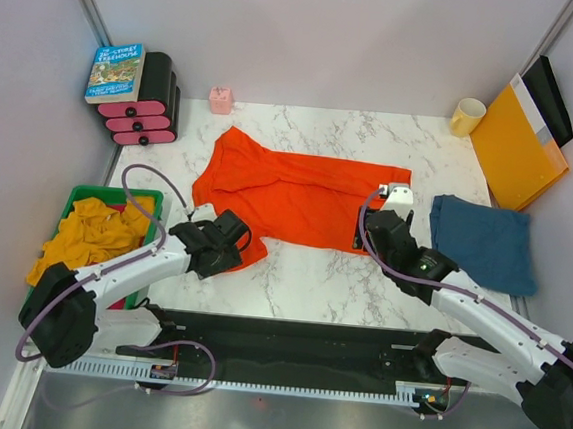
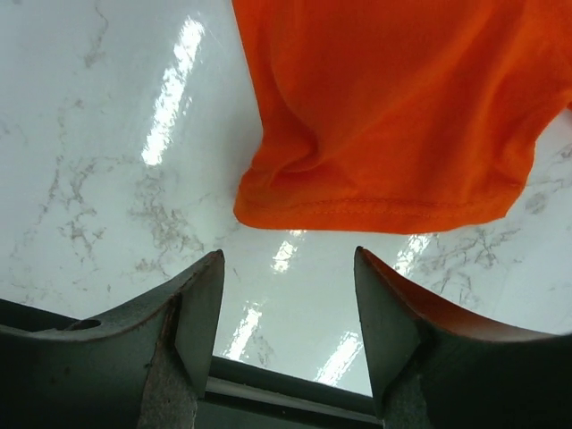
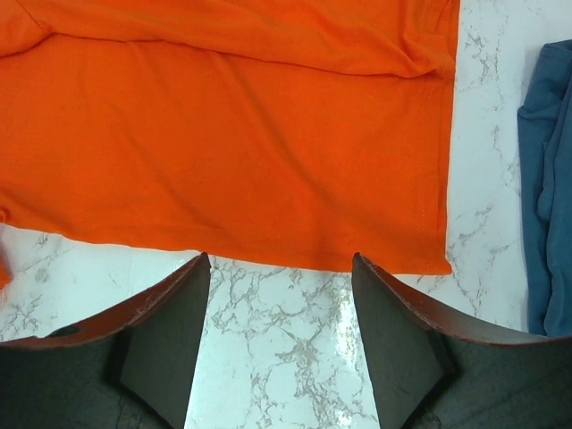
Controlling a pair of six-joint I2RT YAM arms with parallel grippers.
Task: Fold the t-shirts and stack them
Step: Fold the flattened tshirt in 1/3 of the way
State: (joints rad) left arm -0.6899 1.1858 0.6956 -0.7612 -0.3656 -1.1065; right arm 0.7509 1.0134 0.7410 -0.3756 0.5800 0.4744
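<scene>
A bright orange-red t-shirt [image 1: 299,191] lies on the marble table [image 1: 311,277] with its far side folded over toward the middle, collar to the left. A dark denim-blue t-shirt [image 1: 482,242], folded to a rough square, lies to its right. My left gripper [image 1: 234,240] is open and empty at the shirt's near-left sleeve. In the left wrist view the sleeve hem [image 2: 384,179] lies just ahead of the open gripper [image 2: 288,268]. My right gripper [image 1: 368,234] is open and empty at the shirt's near-right corner. In the right wrist view the shirt's near edge [image 3: 268,179] sits just beyond the open gripper [image 3: 279,268], and the blue shirt [image 3: 550,197] shows at the right.
A green bin [image 1: 152,203] with yellow cloth [image 1: 89,232] stands at the left. A book [image 1: 115,71] on a pink and black stack [image 1: 145,112], a small pink object [image 1: 220,99], a yellow mug [image 1: 467,116] and an orange-yellow envelope [image 1: 518,144] line the back.
</scene>
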